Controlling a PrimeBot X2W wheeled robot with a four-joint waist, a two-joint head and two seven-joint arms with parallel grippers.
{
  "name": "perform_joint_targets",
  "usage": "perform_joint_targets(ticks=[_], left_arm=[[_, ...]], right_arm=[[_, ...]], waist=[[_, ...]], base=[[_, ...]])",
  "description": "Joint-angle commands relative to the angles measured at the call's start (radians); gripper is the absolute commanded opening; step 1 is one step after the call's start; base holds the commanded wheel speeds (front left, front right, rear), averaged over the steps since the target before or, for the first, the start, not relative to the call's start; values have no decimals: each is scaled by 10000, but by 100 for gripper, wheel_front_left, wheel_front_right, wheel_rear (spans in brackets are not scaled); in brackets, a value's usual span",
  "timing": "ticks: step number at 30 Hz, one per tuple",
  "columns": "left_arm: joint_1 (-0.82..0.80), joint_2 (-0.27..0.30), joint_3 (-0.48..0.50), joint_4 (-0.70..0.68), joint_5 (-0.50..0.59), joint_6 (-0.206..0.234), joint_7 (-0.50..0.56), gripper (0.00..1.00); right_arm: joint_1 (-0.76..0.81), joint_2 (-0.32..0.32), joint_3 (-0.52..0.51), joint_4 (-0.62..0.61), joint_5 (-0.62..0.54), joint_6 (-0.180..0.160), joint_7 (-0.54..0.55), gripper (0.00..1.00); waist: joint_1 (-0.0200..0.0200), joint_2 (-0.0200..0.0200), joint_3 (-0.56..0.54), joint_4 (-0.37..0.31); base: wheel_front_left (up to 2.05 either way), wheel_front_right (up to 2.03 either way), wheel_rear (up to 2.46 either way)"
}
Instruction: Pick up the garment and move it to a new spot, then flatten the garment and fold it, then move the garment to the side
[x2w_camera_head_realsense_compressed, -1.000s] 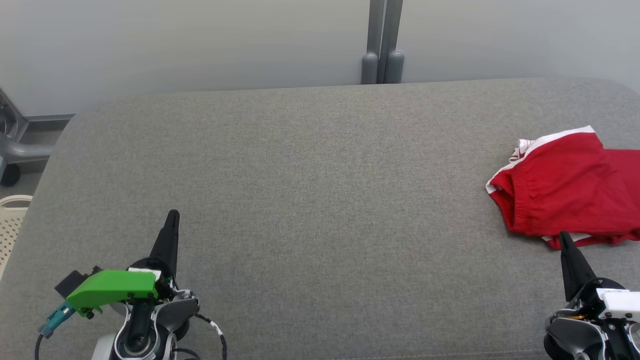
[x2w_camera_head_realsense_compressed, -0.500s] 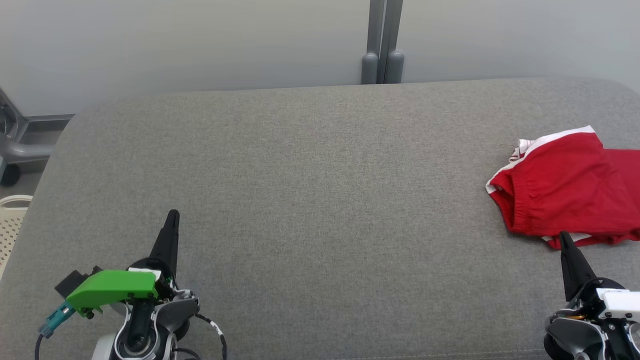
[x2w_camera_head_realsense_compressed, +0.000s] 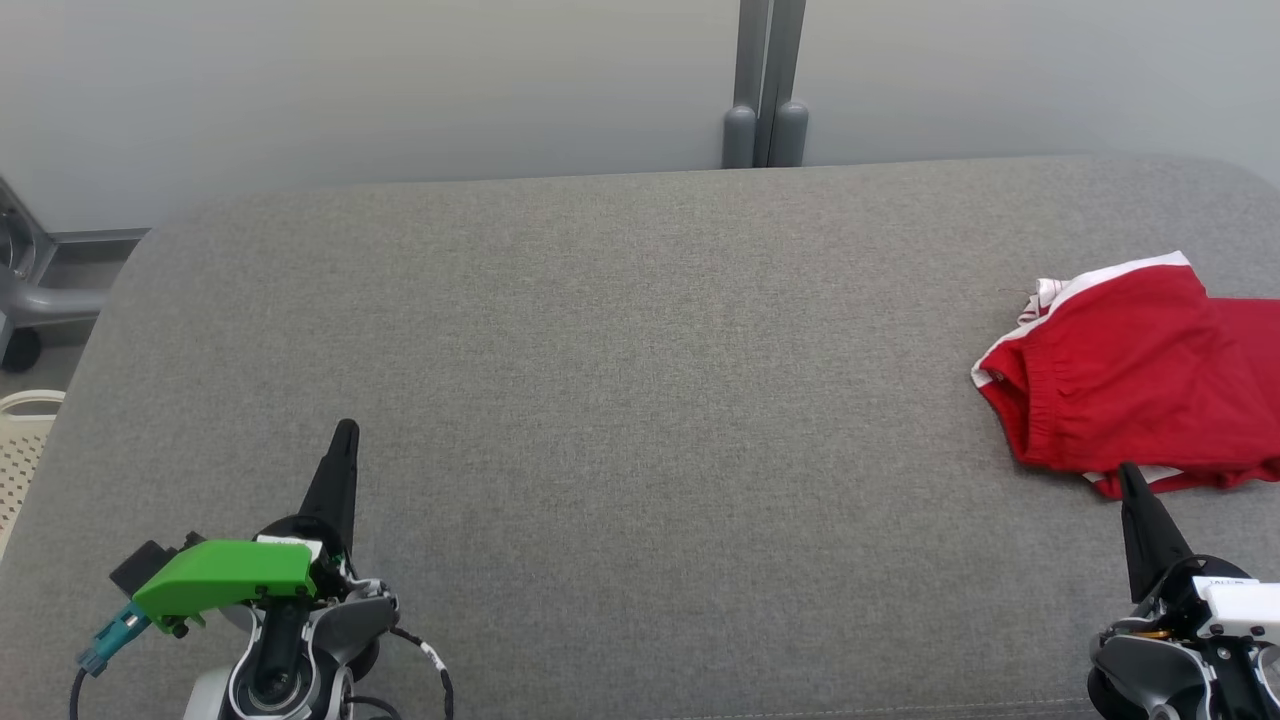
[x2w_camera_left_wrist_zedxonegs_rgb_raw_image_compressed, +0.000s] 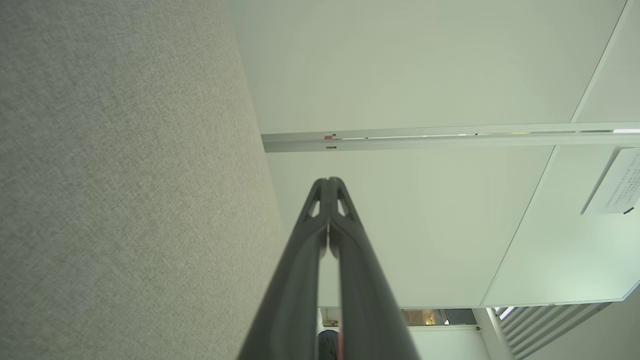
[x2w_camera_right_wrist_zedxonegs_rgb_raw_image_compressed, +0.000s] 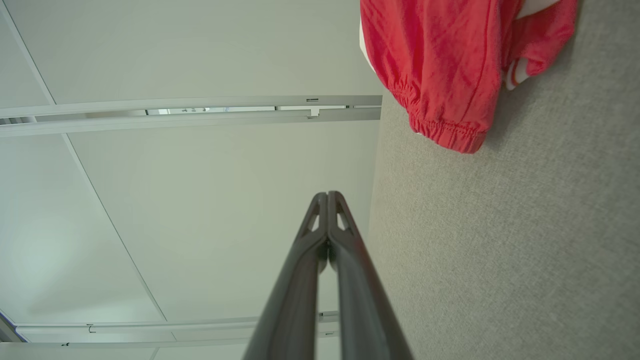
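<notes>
garment: red shorts with white trim (x2w_camera_head_realsense_compressed: 1130, 370) lie on the counter (x2w_camera_head_realsense_compressed: 620, 400) at its far right side, running past the head view's right edge. Full extent cannot be told.
lay of cloth: doubled over, some wrinkles; gathered elastic band on the edge facing the counter's middle, also seen in the right wrist view (x2w_camera_right_wrist_zedxonegs_rgb_raw_image_compressed: 445, 130).
left jaws: closed tip to tip, holding nothing; low at the near left, well apart from the garment.
right jaws: closed tip to tip, holding nothing; tips just short of the garment's near hem, not gripping it.
stage (judgement): fits two readings: shorts waiting at the side to be picked up, or shorts folded and already set aside. The frames do not settle which.
handling (judgement): thin, limp cloth. A pinch on the thicker elastic band would hold better than one on a single layer, and closed jaws could only push it.
surroundings: grey post (x2w_camera_head_realsense_compressed: 765, 90) against pale wall panels behind the counter; white perforated basket (x2w_camera_head_realsense_compressed: 20, 450) and a grey wheeled frame (x2w_camera_head_realsense_compressed: 25, 300) off the left end.
obstruction: nothing stands between the right jaws and the near hem; the counter's right edge lies close to the garment.
</notes>
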Motion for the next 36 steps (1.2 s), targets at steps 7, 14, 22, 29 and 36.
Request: perform_joint_targets(ticks=[7,14,22,29,36], left_arm=[[-142,11,27,-15,-63,-59,29,0],[-142,11,27,-16,-63,-59,28,0],[-142,12,26,-15,-63,-59,28,0],[-142,12,26,-16,-64,-59,28,0],[-142,12,25,-16,-64,-59,27,0]], right_arm=[[-72,-42,-18,-48,47,4,27,0],[-72,-42,-17,-48,47,4,27,0],[-72,-42,-17,-48,47,4,27,0],[-72,-42,-17,-46,47,4,25,0],[-72,-42,-17,-47,47,4,26,0]], waist=[[0,0,0,0],[0,0,0,0],[0,0,0,0],[0,0,0,0],[0,0,0,0]], base=[[0,0,0],[0,0,0],[0,0,0],[0,0,0],[0,0,0]])
